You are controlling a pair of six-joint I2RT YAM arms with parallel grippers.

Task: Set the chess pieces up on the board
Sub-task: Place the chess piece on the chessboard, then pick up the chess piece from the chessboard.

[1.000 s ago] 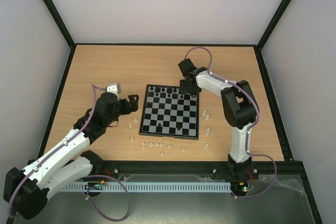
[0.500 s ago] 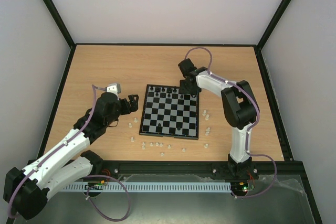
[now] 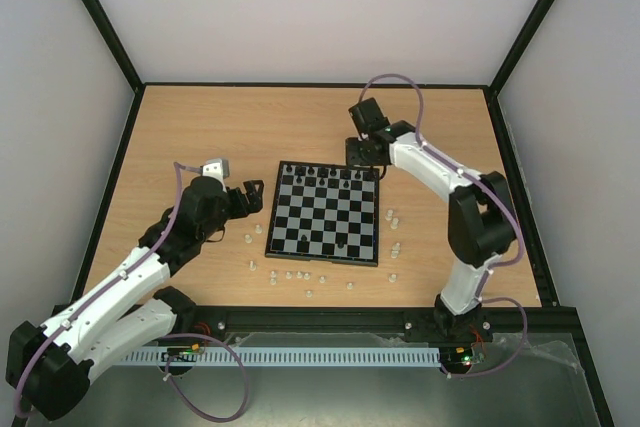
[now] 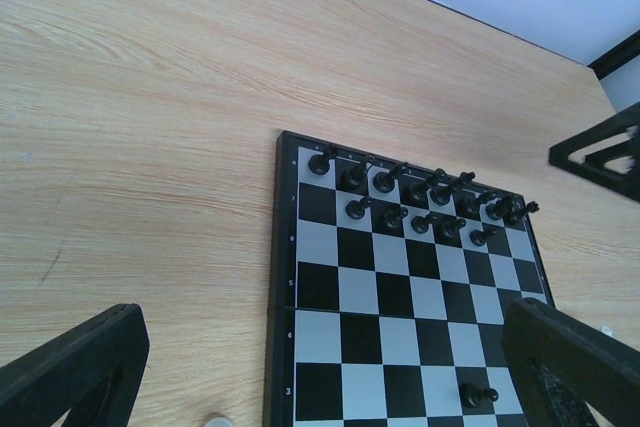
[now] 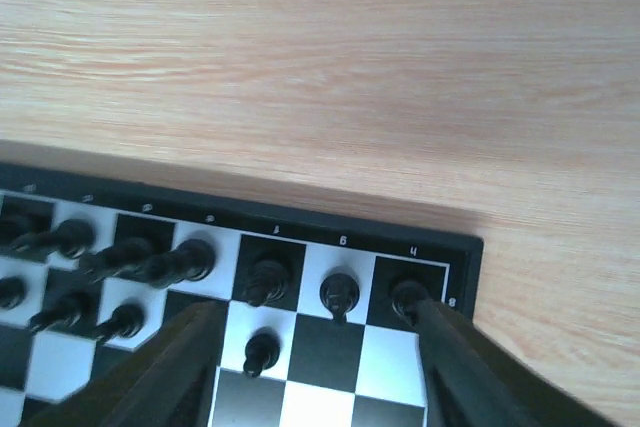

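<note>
Glossy checked board, digits printed on its border, is seen on the grained wood tabletop. Black pieces are lined at 12 o'clock, cream pieces scattered at 6. Left claw and right claw are spread, empty.

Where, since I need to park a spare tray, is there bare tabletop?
Bare wood lies beyond the far edge of the board, and in the far-left corner beyond the left gripper. Crowded: white pieces scatter along the board's near edge and right side; the right gripper hovers at its far-right corner.
</note>
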